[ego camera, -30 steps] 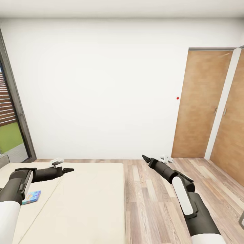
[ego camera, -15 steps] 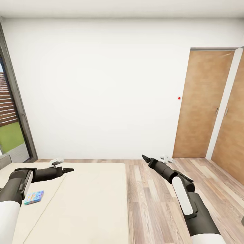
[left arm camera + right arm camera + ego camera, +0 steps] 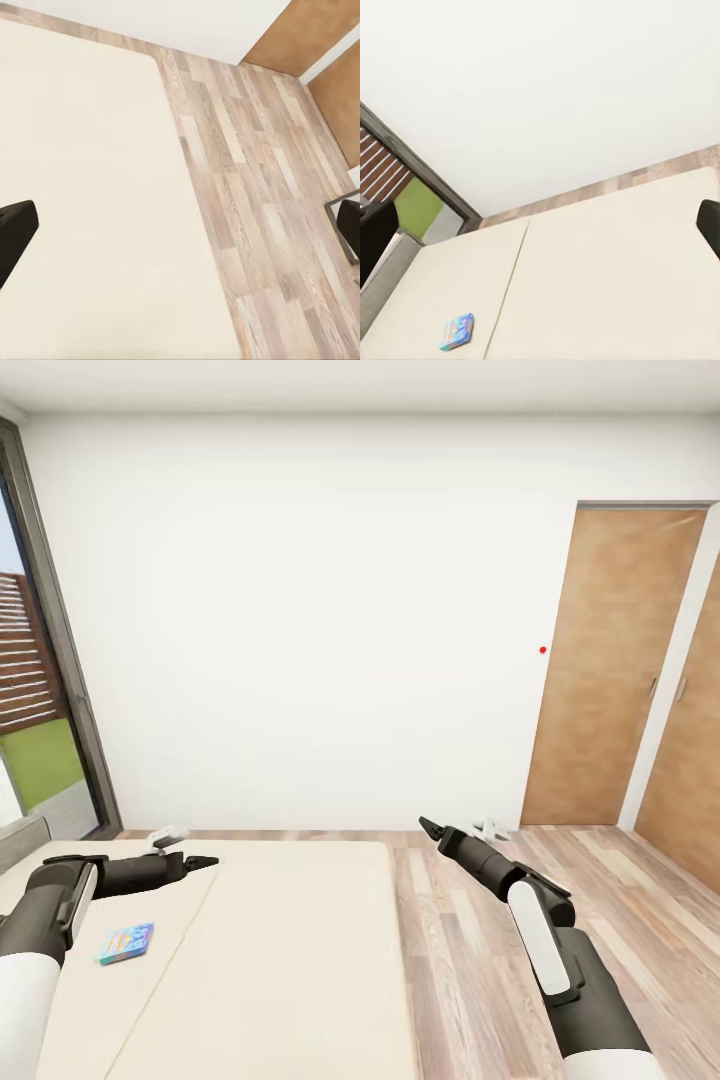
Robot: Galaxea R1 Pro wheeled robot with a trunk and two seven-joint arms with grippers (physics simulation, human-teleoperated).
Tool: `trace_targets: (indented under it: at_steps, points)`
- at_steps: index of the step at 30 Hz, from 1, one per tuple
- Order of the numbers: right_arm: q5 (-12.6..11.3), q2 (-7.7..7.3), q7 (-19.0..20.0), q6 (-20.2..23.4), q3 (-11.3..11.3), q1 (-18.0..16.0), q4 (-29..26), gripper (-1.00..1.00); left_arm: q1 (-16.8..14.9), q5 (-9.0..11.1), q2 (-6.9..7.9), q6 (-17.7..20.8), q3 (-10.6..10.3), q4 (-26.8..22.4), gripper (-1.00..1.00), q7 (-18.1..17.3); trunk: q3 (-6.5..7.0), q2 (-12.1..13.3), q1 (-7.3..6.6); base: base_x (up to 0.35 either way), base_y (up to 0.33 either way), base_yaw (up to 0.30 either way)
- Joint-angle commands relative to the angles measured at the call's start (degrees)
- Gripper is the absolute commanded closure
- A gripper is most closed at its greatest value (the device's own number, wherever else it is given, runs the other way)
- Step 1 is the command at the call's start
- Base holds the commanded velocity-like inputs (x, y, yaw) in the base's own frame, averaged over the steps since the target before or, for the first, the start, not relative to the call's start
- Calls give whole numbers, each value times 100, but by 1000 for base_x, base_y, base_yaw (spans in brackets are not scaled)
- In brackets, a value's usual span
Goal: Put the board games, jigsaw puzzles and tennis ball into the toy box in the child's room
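Camera swung left since earlier frame; arms unchanged. Board game (image 3: pixel 126 943) flat on bed (image 3: pixel 290 960), just below left pincer (image 3: pixel 196 861). Both pincers, right (image 3: pixel 432 828) included, empty; opening cannot be judged. Box likely light, stiff, thin: grip across one edge.

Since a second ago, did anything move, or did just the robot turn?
Just the camera swung left: the cream bed, the small colourful board game on it, the wooden door and the dark-framed window all slid right in the head view together. Nothing was grabbed or dropped. Both arms kept their pose, left gripper and right gripper empty.
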Motion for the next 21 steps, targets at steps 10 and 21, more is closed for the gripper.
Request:
trace_targets:
  at_steps: [10,21]
  points:
    - [-5,14,20,40,-20,-3,-2,-100,-4,-63,-2,29,22,-1,-100,-53,-3,-5,3,0,276,0]
    - [-5,14,19,40,-18,-3,3,-100,-4,-57,26,29,15,-1,-100,-51,-3,-5,3,0,277,0]
